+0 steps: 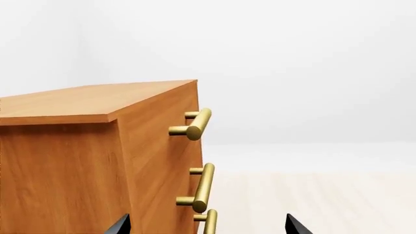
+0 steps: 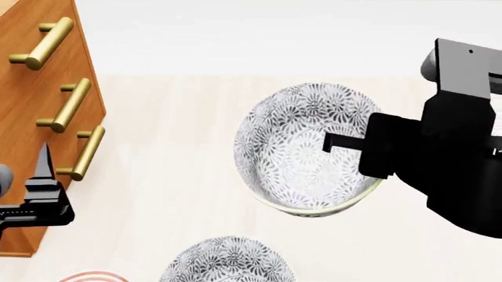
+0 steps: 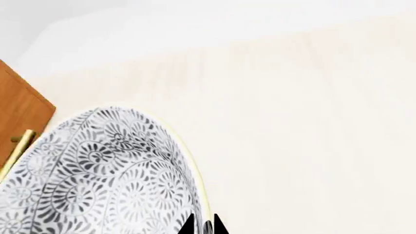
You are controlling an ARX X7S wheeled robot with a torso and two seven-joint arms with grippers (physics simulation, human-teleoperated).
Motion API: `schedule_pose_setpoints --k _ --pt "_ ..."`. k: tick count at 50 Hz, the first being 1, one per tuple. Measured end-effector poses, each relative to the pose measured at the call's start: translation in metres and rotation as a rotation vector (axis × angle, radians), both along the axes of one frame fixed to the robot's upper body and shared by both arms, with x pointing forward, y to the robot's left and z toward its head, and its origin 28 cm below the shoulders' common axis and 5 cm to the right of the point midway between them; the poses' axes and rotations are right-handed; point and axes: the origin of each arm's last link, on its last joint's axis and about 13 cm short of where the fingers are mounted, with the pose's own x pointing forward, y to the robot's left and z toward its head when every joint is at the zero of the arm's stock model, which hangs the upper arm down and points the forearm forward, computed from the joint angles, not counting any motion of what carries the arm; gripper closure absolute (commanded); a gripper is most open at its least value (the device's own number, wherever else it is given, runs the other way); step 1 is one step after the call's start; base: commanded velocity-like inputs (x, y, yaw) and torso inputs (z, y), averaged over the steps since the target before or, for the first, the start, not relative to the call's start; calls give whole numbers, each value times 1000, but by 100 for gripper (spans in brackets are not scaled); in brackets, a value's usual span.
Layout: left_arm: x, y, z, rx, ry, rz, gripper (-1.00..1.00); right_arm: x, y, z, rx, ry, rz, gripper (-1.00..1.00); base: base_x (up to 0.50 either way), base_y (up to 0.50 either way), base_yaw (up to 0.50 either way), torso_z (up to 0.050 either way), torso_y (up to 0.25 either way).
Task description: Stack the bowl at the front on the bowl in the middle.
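Left wrist view: we see the left hand (image 1: pixel 206 226) released, empty, beside a wooden cabinet (image 1: pixel 97 156).

Head view: the right hand (image 2: pixel 333 143) grasps the lifted bowl (image 2: pixel 302 155); the second bowl (image 2: pixel 227 261) sits nearer us, below it.

Right wrist view: fingertips (image 3: pixel 188 225) pinch the rim. We judge carrying is underway; alignment comes next.

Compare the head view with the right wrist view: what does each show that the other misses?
Only the head view shows the second patterned bowl near the bottom edge, a red-rimmed item, the left gripper by the wooden cabinet, and the right arm's black body. Only the right wrist view shows the right gripper jaws pinching the rim up close. Both show the held patterned bowl, the cabinet and the pale floor.
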Motion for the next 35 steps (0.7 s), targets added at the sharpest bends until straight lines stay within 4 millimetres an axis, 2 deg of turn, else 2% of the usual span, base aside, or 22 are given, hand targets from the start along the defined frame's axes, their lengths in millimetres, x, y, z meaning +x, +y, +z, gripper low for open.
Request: schedule_pose_setpoints --k 14,35 --pt "0 0 0 -7 -1 1 -100 -33 15 15 -29 -58 132 100 0 0 0 0 0" --pt "0 0 6 -12 -10 1 -100 -65 36 6 -65 -66 305 100 0 0 0 0 0"
